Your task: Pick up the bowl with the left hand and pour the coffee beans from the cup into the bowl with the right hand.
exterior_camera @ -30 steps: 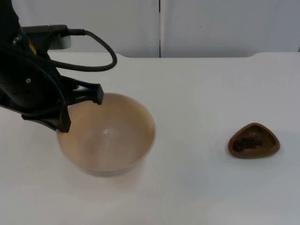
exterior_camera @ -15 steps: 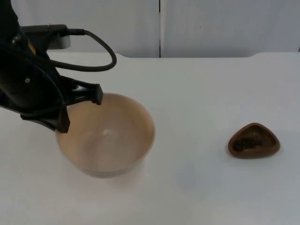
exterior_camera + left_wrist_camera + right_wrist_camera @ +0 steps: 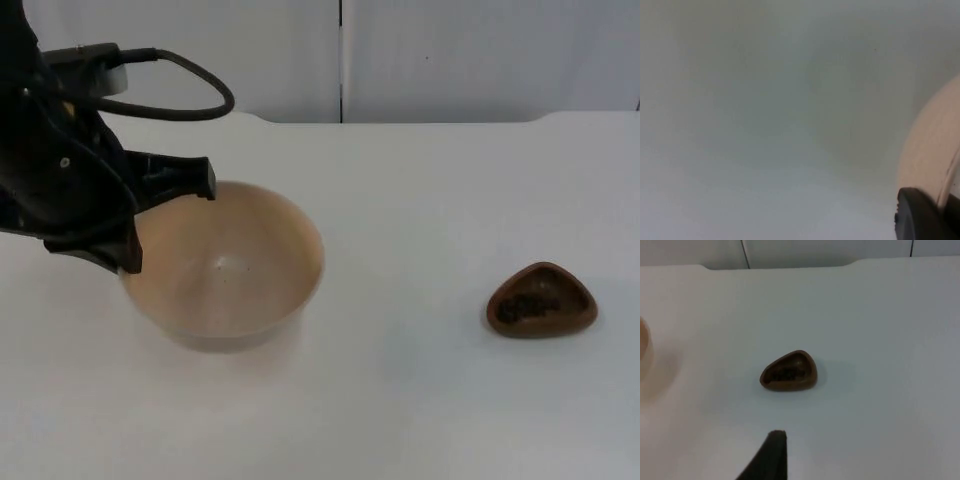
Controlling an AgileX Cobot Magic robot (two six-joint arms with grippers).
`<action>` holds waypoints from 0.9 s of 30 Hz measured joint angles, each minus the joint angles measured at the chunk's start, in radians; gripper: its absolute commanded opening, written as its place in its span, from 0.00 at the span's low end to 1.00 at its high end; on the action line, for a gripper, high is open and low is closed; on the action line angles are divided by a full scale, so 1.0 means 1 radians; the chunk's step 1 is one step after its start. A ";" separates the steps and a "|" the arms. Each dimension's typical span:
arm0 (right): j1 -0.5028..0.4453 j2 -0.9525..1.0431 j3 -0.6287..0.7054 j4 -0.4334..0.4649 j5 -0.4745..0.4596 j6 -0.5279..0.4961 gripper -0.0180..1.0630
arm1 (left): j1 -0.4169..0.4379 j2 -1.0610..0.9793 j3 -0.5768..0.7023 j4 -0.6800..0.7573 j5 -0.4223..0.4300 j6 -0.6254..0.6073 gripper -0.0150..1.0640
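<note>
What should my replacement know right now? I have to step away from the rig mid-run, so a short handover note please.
Left claw: shut on the rim of the beige bowl, at the side nearest the left arm; the bowl looks tilted, just coming off the white table.
Right claw: waits above the table, short of the cup.
Brown cup: stands on the table right of the bowl and apart from it, coffee beans inside.
Done: bowl gripped.
Left: finish lifting the bowl, pick up the cup with the right claw, pour the beans into the bowl.
</note>
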 measured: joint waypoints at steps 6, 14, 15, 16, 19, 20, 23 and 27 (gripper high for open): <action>0.000 0.032 -0.010 0.013 -0.017 0.000 0.99 | 0.000 0.000 0.000 0.002 0.000 -0.009 0.01; 0.000 0.198 -0.060 0.013 -0.099 -0.007 0.99 | 0.000 0.002 0.000 0.002 -0.002 -0.009 0.01; 0.000 0.231 -0.068 0.013 -0.116 -0.007 0.99 | 0.000 0.002 0.000 0.002 -0.002 -0.009 0.01; 0.000 0.259 -0.080 0.013 -0.130 -0.007 0.99 | 0.000 0.002 0.000 0.002 -0.002 -0.009 0.01; 0.000 0.327 -0.102 0.013 -0.157 -0.007 0.99 | 0.000 0.002 0.000 0.002 -0.004 -0.009 0.01; 0.000 0.371 -0.120 0.017 -0.173 -0.007 0.99 | 0.000 0.002 0.000 0.002 -0.004 -0.009 0.01; 0.000 0.470 -0.168 0.017 -0.189 -0.007 0.99 | 0.000 0.002 0.000 0.002 -0.012 -0.009 0.01; 0.000 0.570 -0.238 0.019 -0.195 -0.007 0.99 | 0.000 0.002 0.000 0.002 -0.018 -0.009 0.01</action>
